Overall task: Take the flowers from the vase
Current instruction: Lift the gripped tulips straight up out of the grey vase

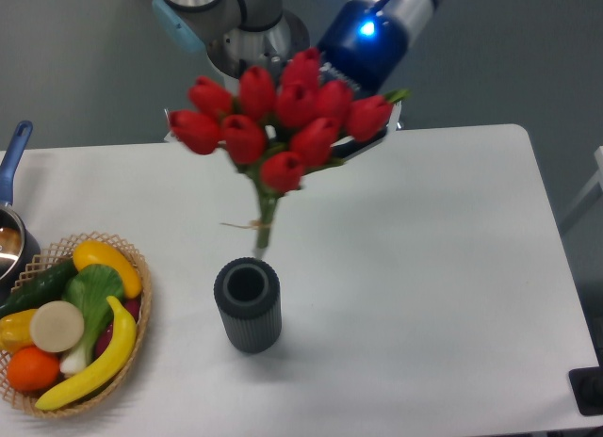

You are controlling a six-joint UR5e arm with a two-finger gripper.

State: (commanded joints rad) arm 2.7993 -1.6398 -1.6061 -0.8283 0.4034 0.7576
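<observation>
Nearest my camera, by the front edge of the white tabletop (pixel 424 296), I have the small dark grey ribbed cylindrical vase (pixel 248 305), standing upright with its mouth open and nothing in it. The bunch of red tulip buds on tied green stems (pixel 280 121) hangs in the air above and behind it, toward the table's rear edge. The stem tips point down and sit just clear of the vase rim, so I judge the flowers are out. The bunch's long axis runs near vertical, leaning slightly, with the heads spreading wider than the vase.

The gripper (pixel 363 140) comes in from the rear right, behind the blooms. The buds hide the fingers, so I cannot tell how the jaws stand, though the bunch seems carried there.

A round wicker basket of fruit and vegetables (pixel 71 329) sits at the front left corner, well apart.
</observation>
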